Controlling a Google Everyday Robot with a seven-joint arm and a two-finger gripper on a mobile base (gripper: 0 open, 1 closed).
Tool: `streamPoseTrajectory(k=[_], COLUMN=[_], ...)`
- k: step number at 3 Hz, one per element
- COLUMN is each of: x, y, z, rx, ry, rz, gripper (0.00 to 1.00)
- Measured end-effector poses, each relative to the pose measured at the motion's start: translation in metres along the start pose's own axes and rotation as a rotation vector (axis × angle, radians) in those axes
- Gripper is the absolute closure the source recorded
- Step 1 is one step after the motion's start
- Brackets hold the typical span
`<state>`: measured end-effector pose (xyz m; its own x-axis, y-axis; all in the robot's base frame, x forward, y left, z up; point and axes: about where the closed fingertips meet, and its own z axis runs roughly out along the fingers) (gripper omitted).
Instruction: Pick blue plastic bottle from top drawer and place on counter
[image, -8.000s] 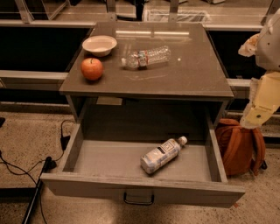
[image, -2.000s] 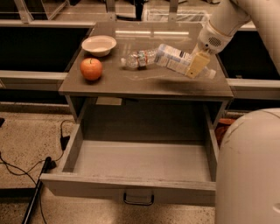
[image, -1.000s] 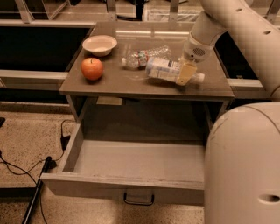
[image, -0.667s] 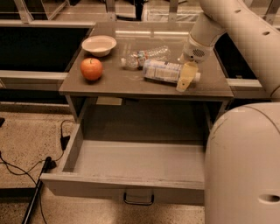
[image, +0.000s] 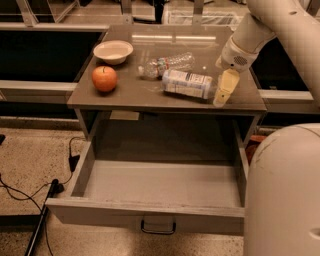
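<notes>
The blue plastic bottle (image: 187, 84) lies on its side on the counter (image: 125, 95), right of centre, cap toward the right. My gripper (image: 223, 91) hangs just off the bottle's right end, near the counter's front right corner, open and no longer holding it. The top drawer (image: 160, 182) is pulled out below the counter and holds nothing; its dark handle (image: 158, 227) faces the front.
A clear water bottle (image: 165, 64) lies just behind the blue one. A red apple (image: 104, 78) and a white bowl (image: 113, 51) sit on the counter's left side. My white body (image: 285, 195) fills the lower right. Cables (image: 30, 195) lie on the floor at left.
The bottle has come down from a tilted hold to lie flat on the counter. My gripper has let go of it and shifted slightly right.
</notes>
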<state>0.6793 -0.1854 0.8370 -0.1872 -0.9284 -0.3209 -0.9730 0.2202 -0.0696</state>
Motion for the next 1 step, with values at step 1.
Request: streamPoseTrajectory(k=[1], x=[-0.0027], y=[-0.0019], z=[0.0034], rx=[0.002], ry=[0.001], rz=[-0.001], gripper=[0.00])
